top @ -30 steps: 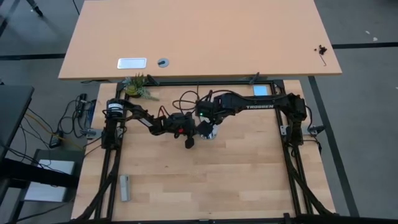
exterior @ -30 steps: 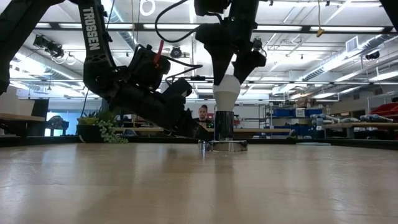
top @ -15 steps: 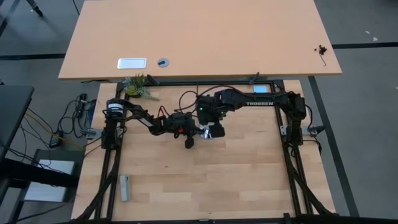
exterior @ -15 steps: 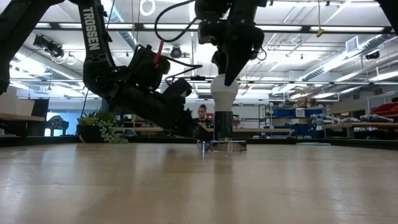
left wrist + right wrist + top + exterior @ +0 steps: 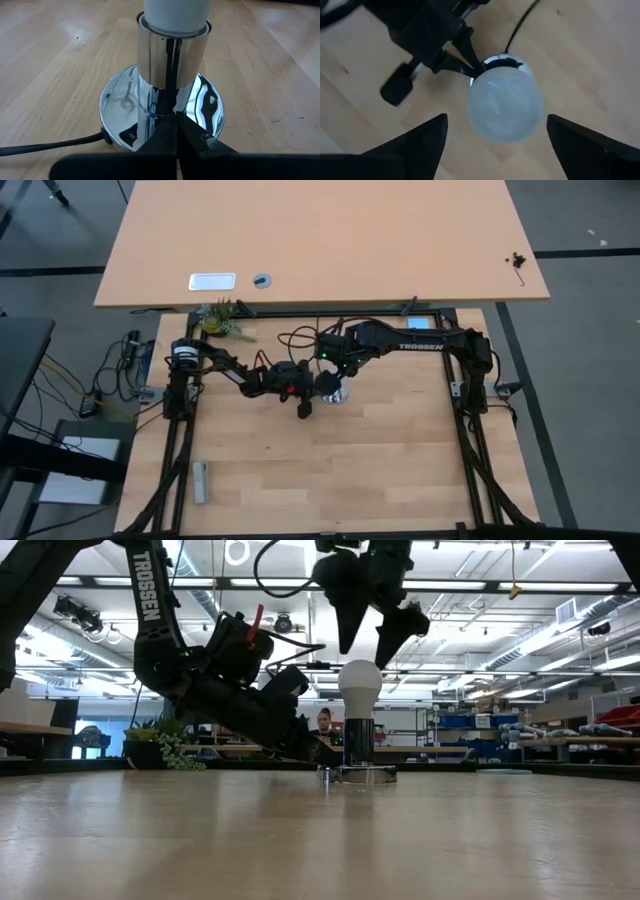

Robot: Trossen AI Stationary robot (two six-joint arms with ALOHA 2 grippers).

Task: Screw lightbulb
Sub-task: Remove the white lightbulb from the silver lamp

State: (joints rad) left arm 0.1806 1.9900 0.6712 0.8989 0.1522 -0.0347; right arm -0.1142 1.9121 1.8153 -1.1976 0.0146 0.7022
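The frosted-white lightbulb [image 5: 360,688] stands upright with its narrow base down in the shiny silver socket [image 5: 360,746]. The socket's round base plate [image 5: 120,107] lies flat on the table's middle. My right gripper [image 5: 366,650] hangs open just above the bulb's crown, pointing down; in its wrist view its fingers [image 5: 415,145] flank the lightbulb [image 5: 505,106] without touching it. My left gripper [image 5: 175,120] is shut, low at the socket's foot, reaching in from the table's left [image 5: 312,394]. My left gripper rests its shut fingertips [image 5: 176,125] on the socket's flared base plate [image 5: 197,107], right at the foot of the upright sleeve [image 5: 172,55]. It comes slanting down from the table's left. The socket stands flat on the table.
A thin black cord [image 5: 50,145] leaves the socket's base. A small plant [image 5: 222,320] sits at the table's far left corner and a grey block [image 5: 200,480] lies near the front left. A larger tabletop [image 5: 320,240] lies beyond the far edge.
My right gripper, whose fingers were around the bulb's upper part, has opened, let go and risen straight up clear of the crown, rolling a little. The lightbulb has stayed upright in the socket.
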